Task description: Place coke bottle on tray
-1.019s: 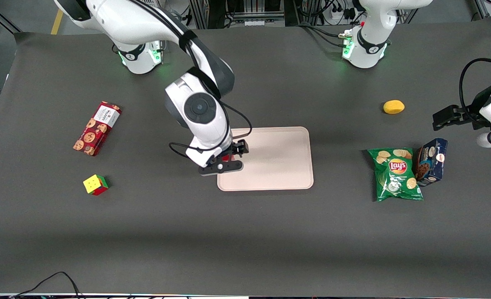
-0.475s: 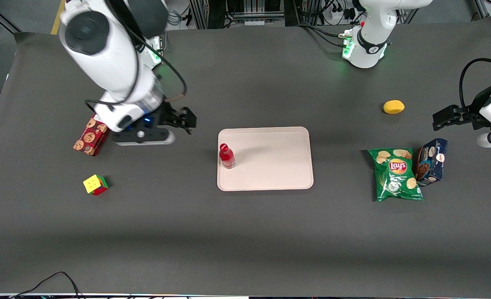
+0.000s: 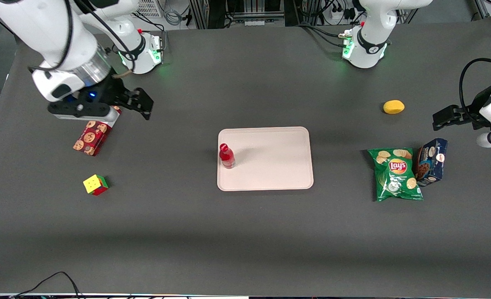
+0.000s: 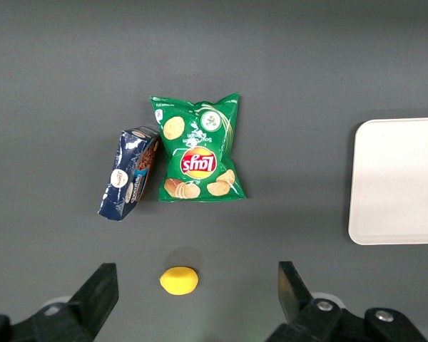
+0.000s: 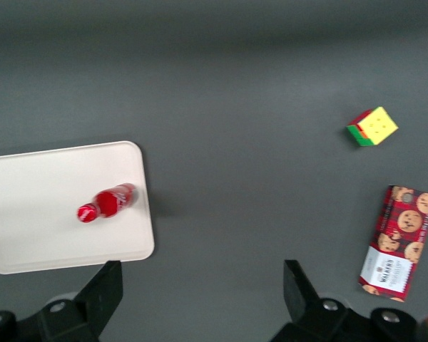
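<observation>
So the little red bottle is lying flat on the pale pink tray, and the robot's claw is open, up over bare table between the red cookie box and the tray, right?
Not quite: the small red bottle stands upright on the pale pink tray, as the front view shows. The gripper is indeed open, above bare table between the red cookie box and the tray.

The dark grey tabletop [image 3: 245, 232] carries the tray [image 3: 278, 166] at its centre. Toward the working arm's end lie a red cookie box [image 3: 94, 137] and a colour cube [image 3: 95, 184]. Toward the parked arm's end lie a green chip bag [image 3: 396, 174], a blue box [image 3: 431, 162] and a yellow fruit [image 3: 393, 107]. The gripper [image 3: 143, 106] hangs above the tabletop, fingers spread.
</observation>
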